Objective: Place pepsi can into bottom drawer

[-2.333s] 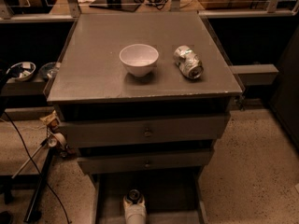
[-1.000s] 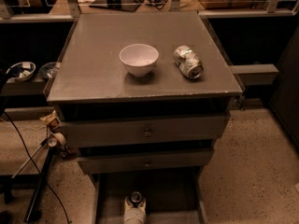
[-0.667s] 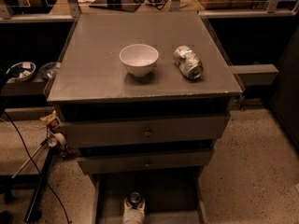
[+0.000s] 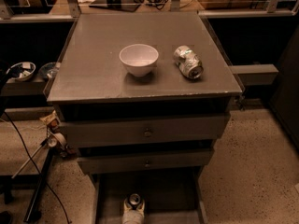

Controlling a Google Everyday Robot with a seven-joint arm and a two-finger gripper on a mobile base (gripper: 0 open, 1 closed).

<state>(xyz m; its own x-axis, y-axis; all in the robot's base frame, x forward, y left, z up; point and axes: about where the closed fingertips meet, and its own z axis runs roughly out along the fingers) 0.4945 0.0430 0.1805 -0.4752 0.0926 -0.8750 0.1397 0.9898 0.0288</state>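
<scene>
The pepsi can (image 4: 134,199) stands upright over the open bottom drawer (image 4: 163,192), at the bottom edge of the camera view; I see mainly its silver top. My gripper (image 4: 134,209) is the whitish shape wrapped around the can's body, shut on it, and partly cut off by the frame edge. The drawer is a wide flat grey tray pulled out beneath the two upper drawers.
A grey cabinet top (image 4: 93,55) carries a white bowl (image 4: 138,59) and a dented silver-and-green can (image 4: 188,62) lying on its side. Two upper drawers (image 4: 147,132) with small knobs stick out slightly. Cables and a stand (image 4: 37,190) lie on the floor at left.
The gripper and the can have shifted together slightly lower in the view, toward the drawer's front. Bowl and dented can have not moved.
</scene>
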